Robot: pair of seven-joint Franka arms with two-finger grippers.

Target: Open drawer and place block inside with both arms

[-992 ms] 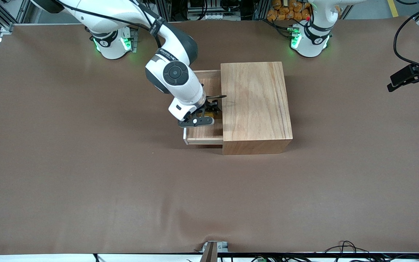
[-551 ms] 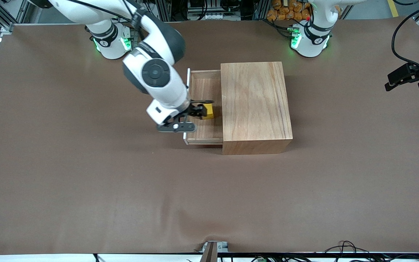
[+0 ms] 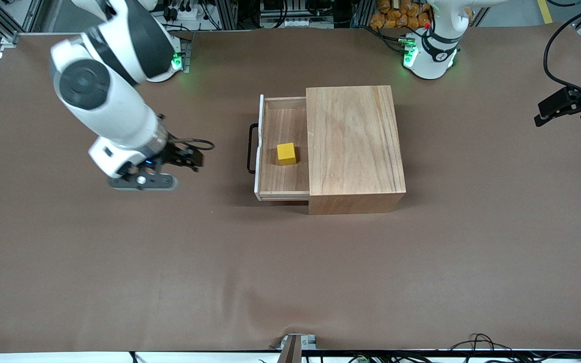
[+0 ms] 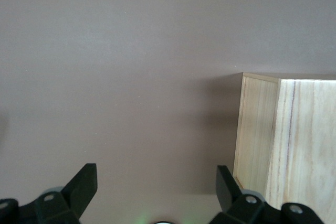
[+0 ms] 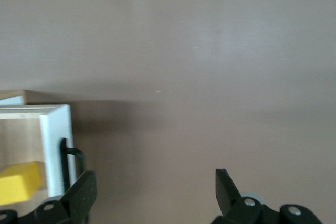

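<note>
Fingers of both grippers stand wide apart and hold nothing. A small yellow block [image 3: 286, 153] sits on the floor of the drawer [image 3: 283, 146], which is pulled out of the wooden box [image 3: 353, 146] toward the right arm's end of the table. A black U-shaped handle [image 3: 251, 148] sticks out from the drawer's white-edged front panel. Right gripper [image 3: 189, 157] hangs over bare brown table [image 3: 290, 272] in front of the drawer, well apart from the handle; its wrist view shows the panel, handle and a corner of the block. Left gripper [image 3: 565, 107] waits at the left arm's end of the table, well apart from the box, its wrist view showing open black fingers [image 4: 84, 184].
</note>
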